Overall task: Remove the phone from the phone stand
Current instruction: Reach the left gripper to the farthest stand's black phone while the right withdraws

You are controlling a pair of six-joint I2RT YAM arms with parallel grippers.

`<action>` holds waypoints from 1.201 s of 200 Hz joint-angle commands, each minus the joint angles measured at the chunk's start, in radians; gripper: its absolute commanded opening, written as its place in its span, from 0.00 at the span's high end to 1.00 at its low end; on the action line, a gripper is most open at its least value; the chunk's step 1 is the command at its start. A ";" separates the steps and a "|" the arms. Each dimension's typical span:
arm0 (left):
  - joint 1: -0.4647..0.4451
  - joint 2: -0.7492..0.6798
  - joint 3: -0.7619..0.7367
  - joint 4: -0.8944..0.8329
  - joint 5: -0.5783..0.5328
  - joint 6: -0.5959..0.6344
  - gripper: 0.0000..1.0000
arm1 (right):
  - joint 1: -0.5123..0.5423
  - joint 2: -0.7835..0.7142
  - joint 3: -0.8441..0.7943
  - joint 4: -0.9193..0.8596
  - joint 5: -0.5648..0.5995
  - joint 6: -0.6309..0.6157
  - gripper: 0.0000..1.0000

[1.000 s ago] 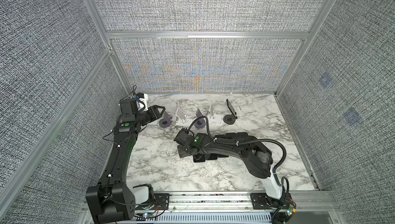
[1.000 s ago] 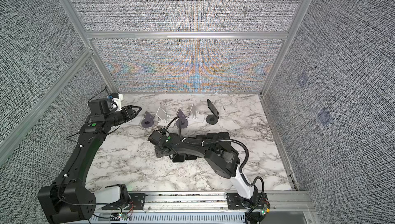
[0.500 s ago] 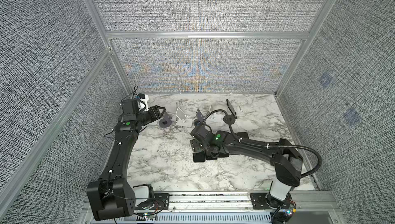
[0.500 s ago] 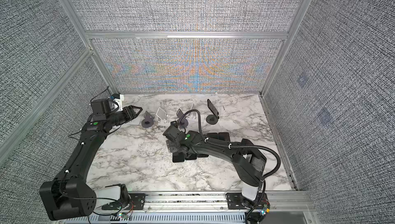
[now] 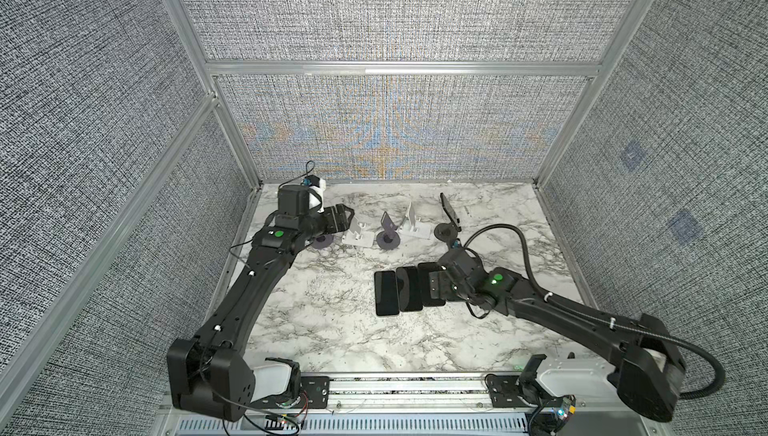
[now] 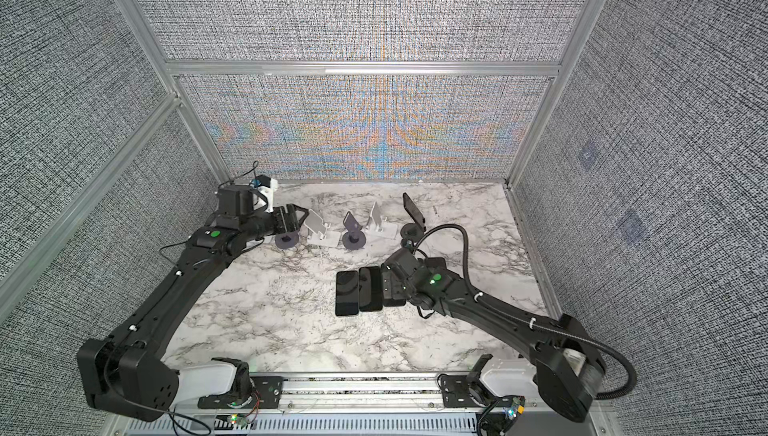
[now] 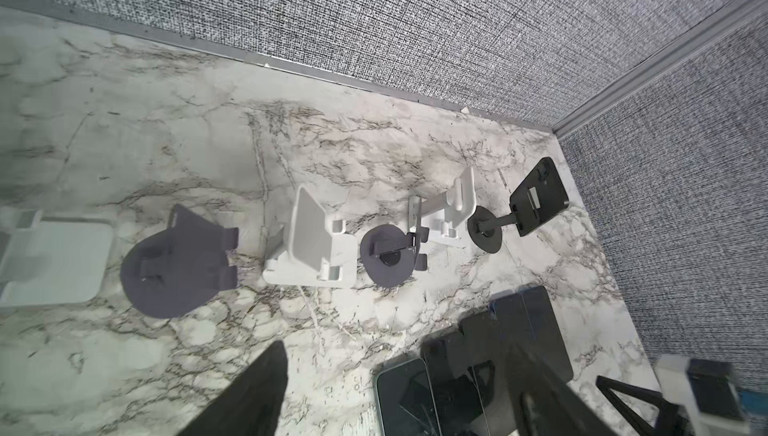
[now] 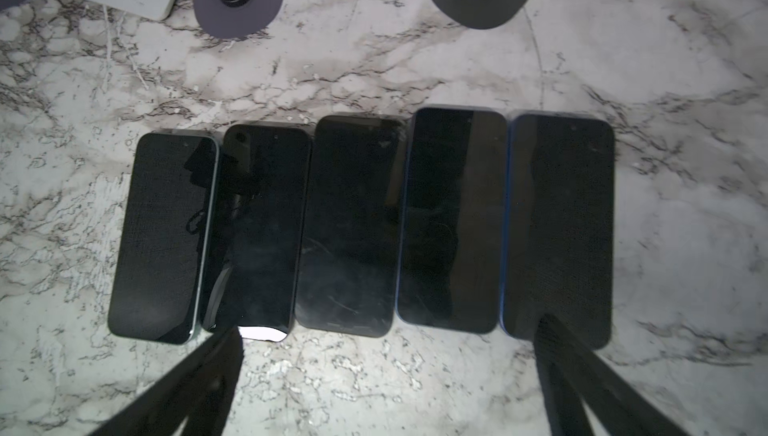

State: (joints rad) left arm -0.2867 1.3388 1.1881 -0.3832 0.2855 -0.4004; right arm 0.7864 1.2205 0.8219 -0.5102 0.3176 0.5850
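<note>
A black phone (image 5: 449,210) leans on a black phone stand (image 5: 445,231) at the back right of the marble table; both top views show it (image 6: 413,209), and so does the left wrist view (image 7: 539,197). My left gripper (image 5: 341,217) is open, hovering at the back left by the empty stands, far from that phone. Nothing lies between its fingers (image 7: 253,392). My right gripper (image 5: 434,288) is open just above a row of flat phones (image 8: 349,226). Its fingers (image 8: 187,388) spread wide at the phones' near ends and hold nothing.
Empty stands line the back: a purple round one (image 5: 322,240), a white one (image 5: 357,235), another purple one (image 5: 388,235) and a second white one (image 5: 413,226). Several dark phones (image 5: 399,294) lie side by side mid-table. Fabric walls enclose three sides.
My right arm has swung to the right along the row of flat phones and its jaws have opened wider. My left gripper has opened wider, staying by the back-left stands.
</note>
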 commanded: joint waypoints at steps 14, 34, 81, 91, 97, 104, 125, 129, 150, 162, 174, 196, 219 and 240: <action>-0.147 0.158 0.144 0.016 -0.126 0.019 0.04 | -0.073 -0.163 -0.117 0.002 0.029 0.003 0.01; -0.224 0.281 0.266 -0.009 -0.147 0.030 0.01 | -0.132 -0.262 -0.188 -0.016 0.047 0.051 0.01; -0.346 0.555 0.567 -0.062 -0.154 0.013 0.01 | -0.316 -0.448 -0.302 -0.004 -0.107 0.082 0.01; -0.361 0.606 0.621 -0.071 -0.152 0.008 0.01 | -0.348 -0.459 -0.310 -0.010 -0.138 0.085 0.01; -0.368 0.634 0.651 -0.076 -0.151 0.004 0.01 | -0.366 -0.461 -0.313 -0.014 -0.157 0.083 0.01; -0.378 0.672 0.690 -0.078 -0.147 -0.005 0.01 | -0.382 -0.460 -0.317 -0.013 -0.177 0.081 0.01; -0.394 0.771 0.795 -0.090 -0.134 -0.024 0.01 | -0.393 -0.442 -0.326 -0.003 -0.216 0.078 0.01; -0.397 0.788 0.815 -0.093 -0.132 -0.025 0.02 | -0.393 -0.437 -0.328 -0.002 -0.221 0.078 0.01; -0.409 0.866 0.920 -0.116 -0.126 -0.023 0.03 | -0.393 -0.423 -0.328 -0.008 -0.244 0.075 0.01; -0.415 0.911 0.981 -0.134 -0.122 -0.018 0.04 | -0.394 -0.425 -0.329 -0.015 -0.252 0.068 0.01; -0.420 0.955 1.045 -0.158 -0.122 -0.009 0.06 | -0.394 -0.433 -0.331 -0.030 -0.250 0.063 0.01; -0.430 1.037 1.165 -0.209 -0.121 0.006 0.09 | -0.392 -0.455 -0.334 -0.059 -0.231 0.054 0.01; -0.434 1.111 1.238 -0.208 -0.097 -0.002 0.11 | -0.393 -0.481 -0.340 -0.083 -0.202 0.048 0.02; -0.439 1.149 1.260 -0.188 -0.083 -0.018 0.19 | -0.393 -0.494 -0.343 -0.101 -0.184 0.039 0.02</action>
State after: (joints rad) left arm -0.7231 2.4561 2.4229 -0.5663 0.1764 -0.4118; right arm 0.3931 0.7372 0.4793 -0.5720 0.0986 0.6407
